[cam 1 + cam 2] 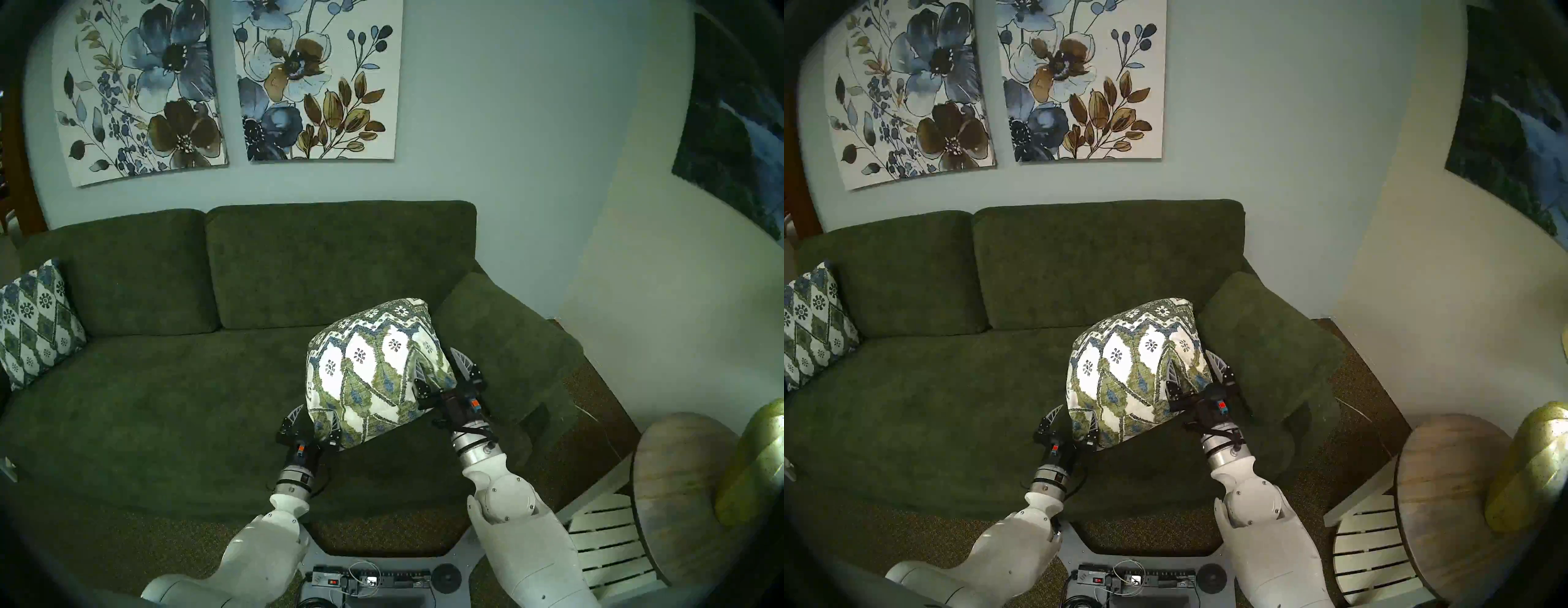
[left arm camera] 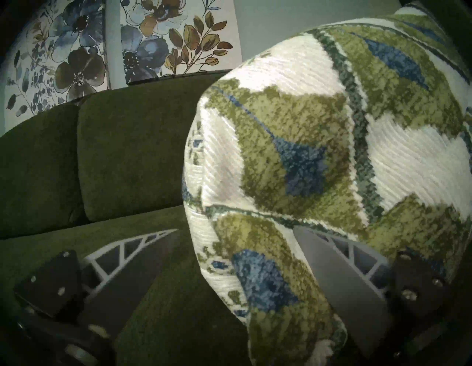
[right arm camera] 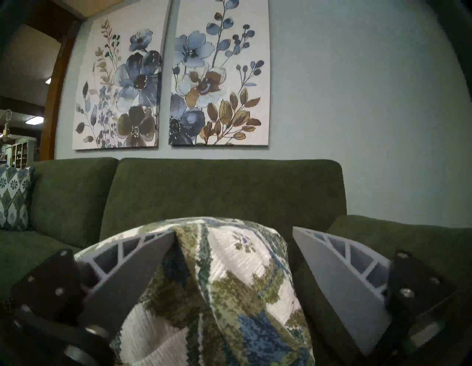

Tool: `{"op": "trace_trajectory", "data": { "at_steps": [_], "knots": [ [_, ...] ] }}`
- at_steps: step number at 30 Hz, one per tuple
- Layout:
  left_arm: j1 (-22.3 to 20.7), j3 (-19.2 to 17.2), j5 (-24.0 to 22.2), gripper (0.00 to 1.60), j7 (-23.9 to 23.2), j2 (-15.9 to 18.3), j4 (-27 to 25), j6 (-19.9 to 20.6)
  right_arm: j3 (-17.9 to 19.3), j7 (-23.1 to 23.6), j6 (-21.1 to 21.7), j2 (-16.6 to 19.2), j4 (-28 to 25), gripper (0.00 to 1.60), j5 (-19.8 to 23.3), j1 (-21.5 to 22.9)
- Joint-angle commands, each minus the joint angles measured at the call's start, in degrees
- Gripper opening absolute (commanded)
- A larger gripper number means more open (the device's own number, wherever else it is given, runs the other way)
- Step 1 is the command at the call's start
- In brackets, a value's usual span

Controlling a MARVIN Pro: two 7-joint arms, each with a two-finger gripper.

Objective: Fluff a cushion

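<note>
- Cream woven fabric with olive and blue diamonds covers the cushion (image 1: 373,373), which is held up between the two grippers, over the right part of the sofa (image 1: 169,382) seat and near its right armrest.
- It looks squeezed from both sides: the front face bulges out and the fabric folds in deeply at the right edge.
- Left gripper (image 1: 309,424) has its fingers spread wide. One finger presses into the lower left corner of the cushion; the other stands free in the air over the seat, as the left wrist view shows. So it pushes more than it grips.
- Right gripper (image 1: 445,373) is also wide, and it straddles the right edge of the cushion. In the right wrist view one finger (image 3: 132,268) digs into a fold, while the other is beside the fabric and I see a dark gap there. I cannot tell if it really clamps.
- My judgement is that the fluffing is in the middle: the cushion is already lifted and compressed, so one squeeze is under way.
- What is left, as I judge: to release the pressure, perhaps to press again from other sides, and to set the cushion back against the backrest.
- A second patterned cushion (image 1: 34,322) leans at the far left end of the sofa, well apart.
</note>
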Motion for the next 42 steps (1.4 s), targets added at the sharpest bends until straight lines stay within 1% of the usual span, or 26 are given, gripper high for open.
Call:
{"op": "trace_trajectory", "data": {
  "at_steps": [1, 6, 7, 9, 10, 11, 12, 13, 15, 16, 17, 19, 21, 22, 23, 24, 25, 26, 27, 28, 30, 31, 32, 33, 38, 42],
  "knots": [
    [-2.6, 0.6, 0.5, 1.6, 0.0, -1.0, -0.1, 1.1, -0.5, 0.7, -1.6, -1.1, -7.2, 1.6, 0.9, 3.6],
    [-3.2, 0.9, 0.9, 1.6, 0.2, -1.3, 0.1, 1.8, -0.8, 1.2, -0.4, -1.3, -10.1, 1.6, 1.5, 4.3],
    [-3.3, 0.9, 0.9, 1.6, 0.3, -1.4, 0.2, 2.0, -1.1, 1.4, 0.4, -1.3, -10.7, 1.6, 1.4, 4.3],
    [-3.9, 0.9, 1.1, 1.6, 0.6, -1.5, 0.6, 2.5, -2.1, 1.7, 5.4, -1.3, -12.6, 1.6, 1.1, 3.0],
    [-4.2, 1.0, 1.2, 1.6, 0.7, -1.5, 0.9, 2.7, -2.7, 1.8, 5.2, -1.6, -12.0, 1.6, 1.8, 2.7],
    [-4.4, 1.0, 1.3, 1.6, 0.9, -1.6, 1.1, 2.8, -3.0, 1.8, 5.9, -1.9, -9.5, 1.6, 2.3, 3.9],
    [-4.3, 1.0, 1.3, 1.6, 1.0, -1.5, 1.1, 2.8, -3.1, 1.6, 6.5, -2.4, -5.1, 1.6, 2.3, 6.1],
    [-4.2, 1.0, 1.3, 1.6, 1.0, -1.5, 1.0, 2.8, -3.0, 1.4, 8.1, -2.8, -3.0, 1.6, 2.4, 7.3],
    [-3.6, 1.1, 1.5, 1.6, 1.2, -1.2, 0.6, 2.5, -2.8, 1.0, 10.5, -2.7, -2.7, 1.6, 2.2, 7.0],
    [-3.2, 1.1, 1.5, 1.6, 1.2, -1.1, 0.5, 2.4, -2.8, 1.1, 10.8, -2.5, -2.5, 1.6, 2.0, 6.8],
    [-2.9, 1.1, 1.5, 1.6, 1.3, -1.1, 0.5, 2.3, -2.9, 1.1, 12.6, -2.8, -0.7, 1.6, 2.0, 7.9],
    [-2.3, 1.0, 1.6, 1.6, 1.5, -0.8, 0.6, 2.2, -3.0, 1.0, 14.5, -3.1, 1.4, 1.6, 1.9, 8.8],
    [-1.2, 0.8, 1.7, 1.6, 1.8, -0.1, 1.0, 2.3, -2.5, 0.4, 18.0, -3.5, 5.2, 1.6, 2.4, 10.3],
    [-0.8, 0.7, 1.7, 1.6, 1.9, 0.1, 1.1, 2.2, -2.5, 0.3, 18.6, -3.5, 7.3, 1.6, 2.3, 11.0],
    [-0.4, 0.5, 1.7, 1.6, 2.0, 0.4, 1.2, 2.1, -2.5, 0.1, 19.1, -3.2, 6.5, 1.6, 2.2, 9.8],
    [0.1, 0.3, 1.7, 1.6, 2.2, 0.8, 1.2, 2.0, -2.5, -0.1, 20.6, -3.6, 10.2, 1.6, 2.3, 11.3],
    [0.6, 0.1, 1.7, 1.6, 2.3, 1.2, 1.3, 1.9, -2.4, -0.4, 21.6, -3.4, 9.5, 1.6, 2.2, 10.1],
    [1.1, -0.2, 1.7, 1.6, 2.5, 1.7, 1.4, 1.7, -2.4, -0.6, 22.2, -3.6, 11.5, 1.6, 2.4, 10.1],
    [1.5, -0.4, 1.7, 1.6, 2.7, 2.1, 1.5, 1.5, -2.5, -0.8, 23.1, -3.7, 11.7, 1.6, 2.4, 9.5],
    [2.0, -0.7, 1.7, 1.6, 2.8, 2.6, 1.5, 1.3, -2.7, -1.0, 23.8, -3.8, 13.6, 1.6, 2.4, 9.5],
    [2.8, -1.2, 1.6, 1.6, 3.0, 3.3, 1.5, 0.9, -3.3, -1.1, 25.1, -3.7, 16.4, 1.6, 2.5, 9.3],
    [3.1, -1.3, 1.6, 1.6, 3.1, 3.6, 1.5, 0.7, -3.6, -1.2, 25.8, -3.5, 16.3, 1.6, 2.6, 8.6],
    [3.3, -1.5, 1.6, 1.6, 3.1, 3.8, 1.4, 0.4, -4.0, -1.2, 26.1, -3.5, 18.3, 1.6, 2.5, 8.7],
    [3.6, -1.6, 1.5, 1.6, 3.2, 4.0, 1.4, 0.1, -4.2, -1.2, 26.5, -3.3, 18.6, 1.6, 2.6, 8.2],
    [4.4, -1.9, 1.4, 1.6, 3.1, 4.2, 0.6, -1.5, -4.6, -1.7, 26.8, -3.3, 23.3, 1.6, 3.9, 8.1],
    [4.4, -1.7, 1.5, 1.6, 2.9, 3.9, -0.5, -2.6, -4.5, -2.0, 26.9, -3.2, 23.8, 1.6, 4.7, 7.7]
  ]
}}
